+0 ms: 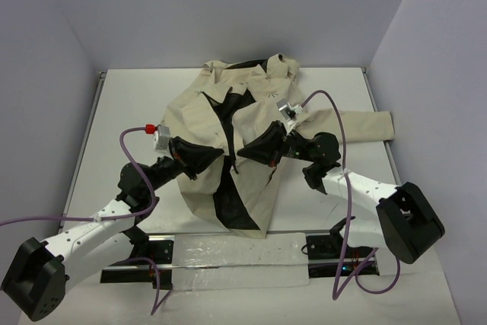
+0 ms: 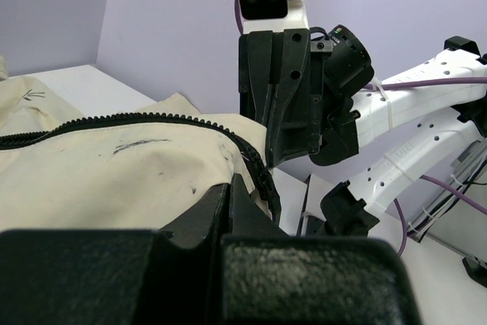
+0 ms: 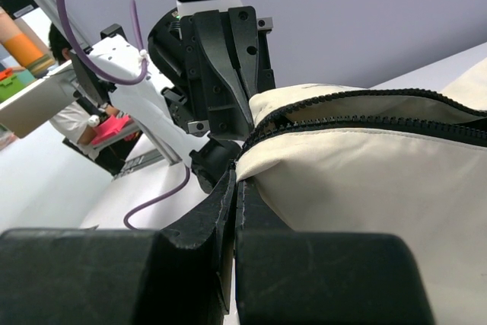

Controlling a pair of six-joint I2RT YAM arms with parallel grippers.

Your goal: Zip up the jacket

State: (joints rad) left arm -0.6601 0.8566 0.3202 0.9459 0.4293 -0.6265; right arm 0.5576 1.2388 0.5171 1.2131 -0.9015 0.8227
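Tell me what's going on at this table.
Two robot arms are working on a beige jacket spread on the white table. The left gripper and right gripper are both shut. Each seems to pinch one front edge by the zipper teeth, and they face each other across the opening. The front is not zipped: the two edges lie apart and the black lining shows between them.

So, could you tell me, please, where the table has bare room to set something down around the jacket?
Two patches: the far-left corner, between the table edge and the left side of the jacket, and the far-right corner, beyond its outstretched sleeve. The middle is crowded: the left hand and right hand both pinch the jacket front.
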